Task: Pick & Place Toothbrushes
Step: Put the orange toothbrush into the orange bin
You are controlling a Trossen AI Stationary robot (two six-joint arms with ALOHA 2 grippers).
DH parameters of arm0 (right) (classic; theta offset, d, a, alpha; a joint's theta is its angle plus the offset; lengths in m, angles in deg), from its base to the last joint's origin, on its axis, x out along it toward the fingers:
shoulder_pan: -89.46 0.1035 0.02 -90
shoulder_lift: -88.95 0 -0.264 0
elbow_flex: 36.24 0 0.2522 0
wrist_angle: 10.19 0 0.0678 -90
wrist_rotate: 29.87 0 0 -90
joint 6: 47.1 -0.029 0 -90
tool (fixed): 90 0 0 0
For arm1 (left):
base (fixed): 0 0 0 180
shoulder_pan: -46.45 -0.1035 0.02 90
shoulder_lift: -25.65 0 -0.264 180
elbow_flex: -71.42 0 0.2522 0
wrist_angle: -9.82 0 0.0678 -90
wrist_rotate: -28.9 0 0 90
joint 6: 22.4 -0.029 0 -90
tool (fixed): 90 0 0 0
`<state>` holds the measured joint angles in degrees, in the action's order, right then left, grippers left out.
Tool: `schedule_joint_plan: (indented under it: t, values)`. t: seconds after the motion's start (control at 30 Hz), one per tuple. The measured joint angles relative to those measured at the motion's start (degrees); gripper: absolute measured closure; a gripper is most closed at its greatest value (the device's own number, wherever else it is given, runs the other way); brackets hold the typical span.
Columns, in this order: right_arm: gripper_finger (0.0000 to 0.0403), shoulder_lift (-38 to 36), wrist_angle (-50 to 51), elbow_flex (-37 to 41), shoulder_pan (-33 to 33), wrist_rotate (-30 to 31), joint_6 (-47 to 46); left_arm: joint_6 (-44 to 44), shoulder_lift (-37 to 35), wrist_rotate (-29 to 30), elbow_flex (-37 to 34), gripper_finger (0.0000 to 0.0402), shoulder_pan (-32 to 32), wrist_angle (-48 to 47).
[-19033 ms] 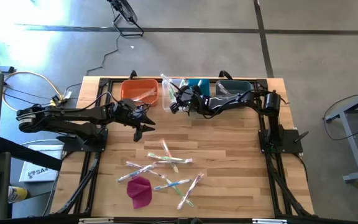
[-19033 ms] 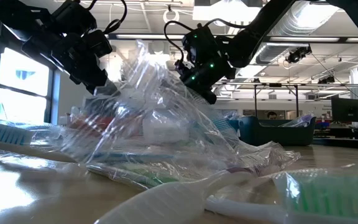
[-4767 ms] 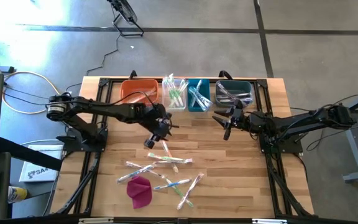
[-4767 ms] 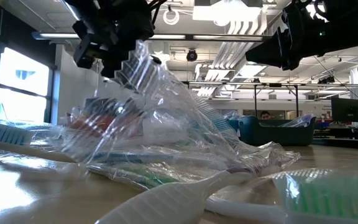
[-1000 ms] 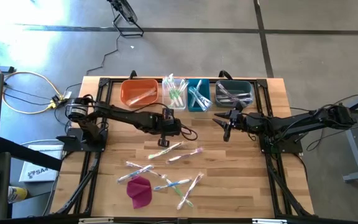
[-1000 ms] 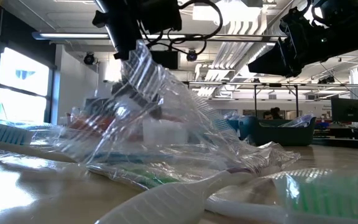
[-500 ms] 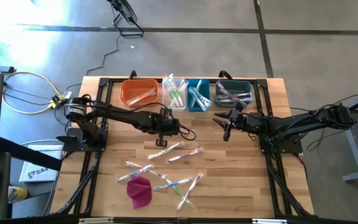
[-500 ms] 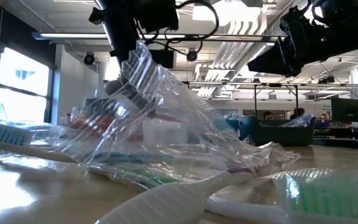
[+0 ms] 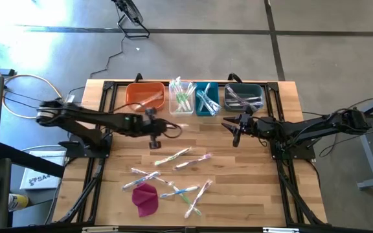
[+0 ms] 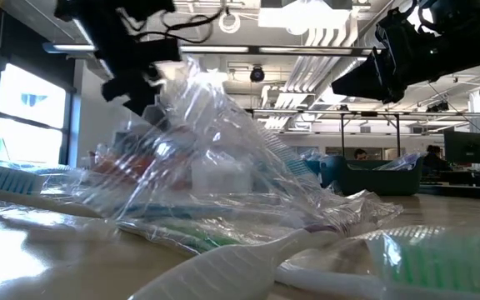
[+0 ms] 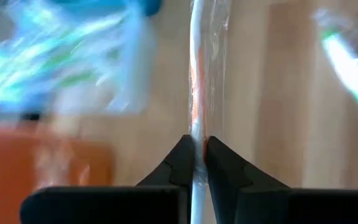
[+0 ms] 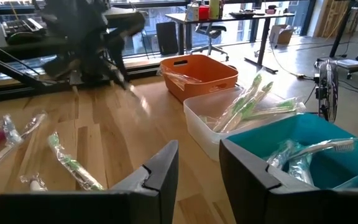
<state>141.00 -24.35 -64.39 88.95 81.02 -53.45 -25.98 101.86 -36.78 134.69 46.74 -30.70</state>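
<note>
On the wooden table (image 9: 238,175), wrapped toothbrushes (image 9: 173,176) with pink, green and white handles lie scattered beside a magenta cloth (image 9: 146,199). The left gripper (image 11: 196,151) pinches one clear-wrapped toothbrush (image 11: 199,68) just before the orange bin (image 9: 145,96). The right gripper (image 12: 199,154) hangs parted, empty, before the teal bin (image 12: 303,155).
</note>
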Motion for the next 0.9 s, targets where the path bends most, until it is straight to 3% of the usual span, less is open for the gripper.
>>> schedule_joint_plan:
  t: [0.27,0.5,0.9]
  values:
    - [0.0293,0.0,1.0,0.0,0.0,0.0,0.1,6.8,-15.1,8.2,-6.8,0.038,0.1,-3.3]
    - [0.0293,0.0,1.7,0.0,0.0,0.1,0.1,9.7,-24.2,16.0,-7.1,0.038,0.0,-9.0]
    - [0.0293,0.0,1.9,0.0,0.0,0.2,0.6,9.9,-28.4,18.9,-7.3,0.038,0.0,-10.1]
